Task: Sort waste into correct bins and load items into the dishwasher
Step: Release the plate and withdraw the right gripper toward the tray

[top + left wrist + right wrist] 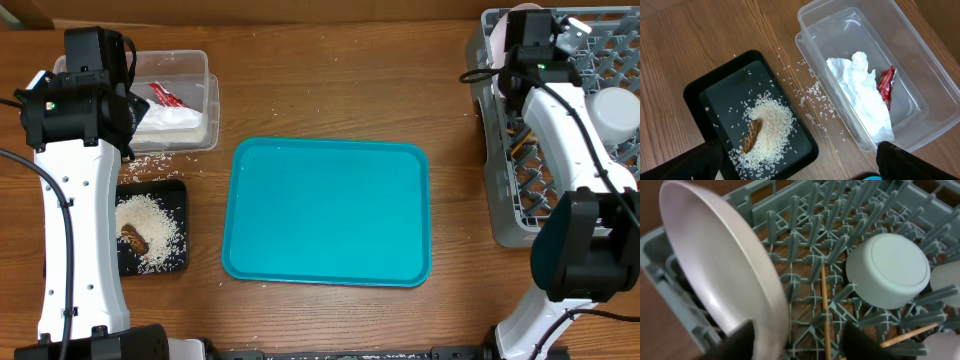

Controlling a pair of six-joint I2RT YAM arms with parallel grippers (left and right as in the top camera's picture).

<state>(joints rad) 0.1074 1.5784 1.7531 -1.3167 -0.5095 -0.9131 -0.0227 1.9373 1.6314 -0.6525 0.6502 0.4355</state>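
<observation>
The clear tub [205,95] holds the crumpled white napkin [862,90] and red wrapper [886,85]. The black tray [700,90] beside it holds white rice [772,125] and the brown lump [751,136]. My left gripper [800,172] hovers open and empty above the gap between them. The pale pink plate [715,265] stands on edge in the grey dish rack [500,200]. My right gripper [802,345] is open, its fingers wide apart on either side of the plate's rim. An upturned white bowl [887,270] and chopsticks [826,310] lie in the rack.
The teal serving tray [325,210] lies bare in the middle of the table. Loose rice grains [812,95] are scattered on the wood between tub and black tray. A second white bowl [947,277] shows at the rack's right edge.
</observation>
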